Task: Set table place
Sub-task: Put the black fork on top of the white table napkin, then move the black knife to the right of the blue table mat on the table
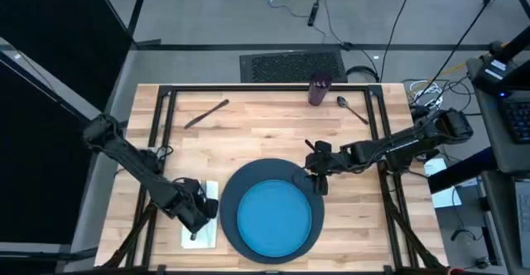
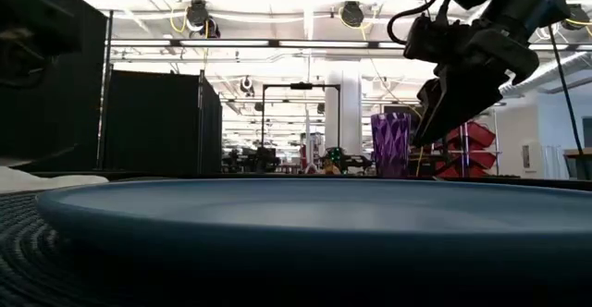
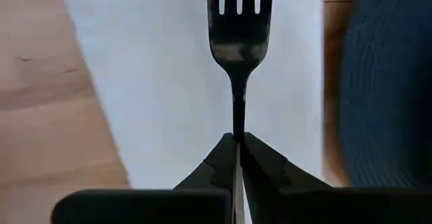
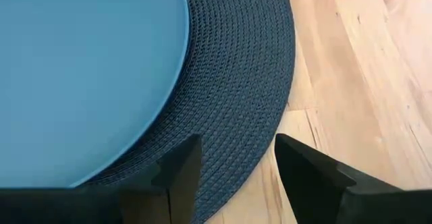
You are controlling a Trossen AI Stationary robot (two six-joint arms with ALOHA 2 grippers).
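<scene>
Left pincer [image 3: 237, 150] grips the fork [image 3: 239, 48], lengthwise along the napkin [image 3: 169, 82].

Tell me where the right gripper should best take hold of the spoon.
Probably mid-handle, from straight above. The spoon lies flat and diagonal on the table right of the purple cup, apart from it. Its thin handle suits fingers closing across it, turned square to the diagonal. The open right gripper hangs by the placemat.
</scene>
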